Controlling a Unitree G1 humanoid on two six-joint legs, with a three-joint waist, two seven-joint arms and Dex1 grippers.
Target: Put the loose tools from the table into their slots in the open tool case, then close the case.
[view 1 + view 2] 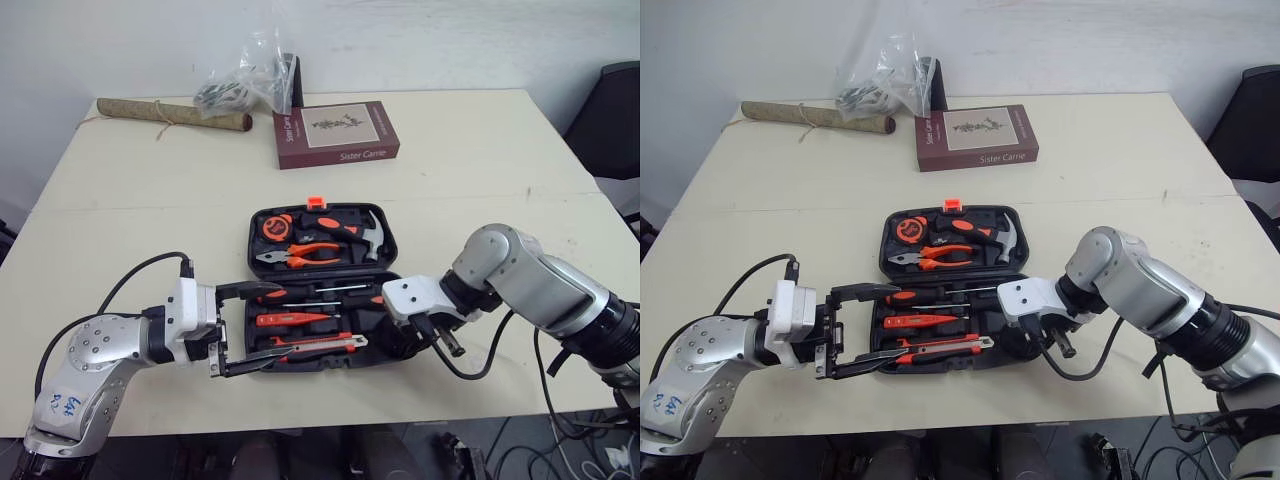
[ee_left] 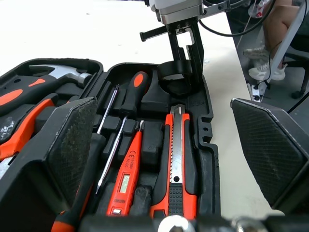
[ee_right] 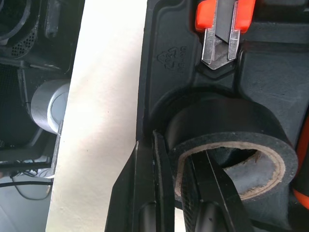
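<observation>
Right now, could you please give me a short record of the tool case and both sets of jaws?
Case: open on the table
Far half: hammer, pliers, tape measure
Near half: screwdrivers, knife, tape roll
Left jaws: open, at the case's left end
Right jaws: shut on the tape roll's wall, roll in its slot

Ahead of me: book (image 1: 337, 133), clear bag (image 1: 243, 78) behind it, tied roll (image 1: 172, 114) to its left. Black chair (image 1: 612, 120) far right.

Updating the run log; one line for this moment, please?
tool case: open | left gripper: open, at its left end | right gripper: shut on tape roll in its recess
</observation>
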